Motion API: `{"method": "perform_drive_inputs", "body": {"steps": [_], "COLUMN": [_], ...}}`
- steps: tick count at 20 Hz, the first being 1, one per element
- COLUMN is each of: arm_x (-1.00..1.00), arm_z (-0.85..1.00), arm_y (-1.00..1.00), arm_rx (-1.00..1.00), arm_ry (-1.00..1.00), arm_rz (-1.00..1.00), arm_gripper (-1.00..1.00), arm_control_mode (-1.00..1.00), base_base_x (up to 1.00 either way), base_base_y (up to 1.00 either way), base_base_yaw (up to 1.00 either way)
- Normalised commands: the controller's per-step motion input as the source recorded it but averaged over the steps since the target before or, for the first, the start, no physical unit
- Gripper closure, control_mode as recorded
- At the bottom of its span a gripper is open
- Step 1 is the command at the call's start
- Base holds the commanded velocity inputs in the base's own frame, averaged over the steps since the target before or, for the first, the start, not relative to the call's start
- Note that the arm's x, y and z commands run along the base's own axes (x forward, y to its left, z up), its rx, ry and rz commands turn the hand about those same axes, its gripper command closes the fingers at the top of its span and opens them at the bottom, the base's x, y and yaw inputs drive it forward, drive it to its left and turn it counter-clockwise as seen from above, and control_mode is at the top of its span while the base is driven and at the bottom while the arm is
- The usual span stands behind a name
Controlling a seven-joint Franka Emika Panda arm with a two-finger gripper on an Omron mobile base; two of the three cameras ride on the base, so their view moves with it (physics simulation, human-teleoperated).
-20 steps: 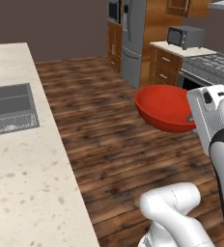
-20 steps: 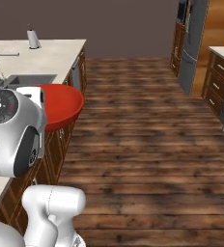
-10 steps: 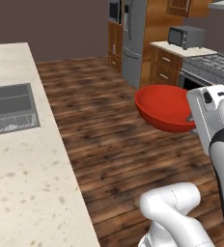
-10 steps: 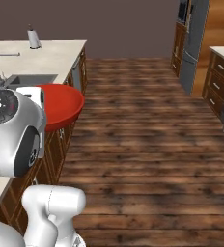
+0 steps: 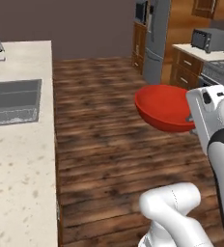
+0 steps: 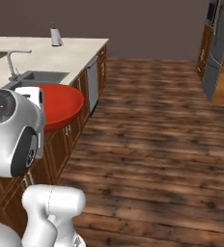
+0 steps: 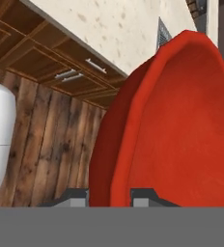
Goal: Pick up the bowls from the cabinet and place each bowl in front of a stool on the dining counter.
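At the bottom centre of the hand view the gripper (image 7: pixel 109 195) is clamped on the rim of the glossy red round bowl (image 7: pixel 181 130), one dark fingertip on each side of the wall, outside and inside. The bowl fills the right half of that view, seen at a slant.

In the left base view the same bowl (image 5: pixel 164 107) sits in mid-air at centre right, over the dark wooden plank floor (image 5: pixel 99 140), its right edge meeting the white hand. In the right base view it (image 6: pixel 61 106) shows at left of centre, partly behind the arm's round white joint, hanging just beside the brown wooden drawer fronts (image 6: pixel 68 137).

Further back, a beige speckled stone counter (image 5: pixel 22 159) runs up the left side of the left base view, with a grey sink (image 5: pixel 12 101) sunk in it. At the upper right stand a silver refrigerator (image 5: pixel 155 41) and a dark microwave (image 5: pixel 209 39) on a far counter.
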Motion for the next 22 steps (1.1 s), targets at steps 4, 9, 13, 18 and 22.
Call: {"method": "perform_drive_inputs", "body": {"steps": [4,9,13,18,22], "arm_x": [0.0,0.0,0.0,0.0,0.0], "arm_z": [0.0,0.0,0.0,0.0,0.0], "arm_y": [0.0,0.0,0.0,0.0,0.0], "arm_rx": [0.0,0.0,0.0,0.0,0.0], "arm_ry": [0.0,0.0,0.0,0.0,0.0], "arm_rz": [0.0,0.0,0.0,0.0,0.0], "arm_gripper": [1.0,1.0,1.0,1.0,1.0], "arm_control_mode": [1.0,1.0,1.0,1.0,1.0], "base_base_x": [0.0,0.12,0.4,0.82,0.47], "base_base_y": [-0.76,-0.47,-0.23,-0.08,-0.26], "base_base_yaw": [0.33,0.28,0.32,0.35,0.35]}}
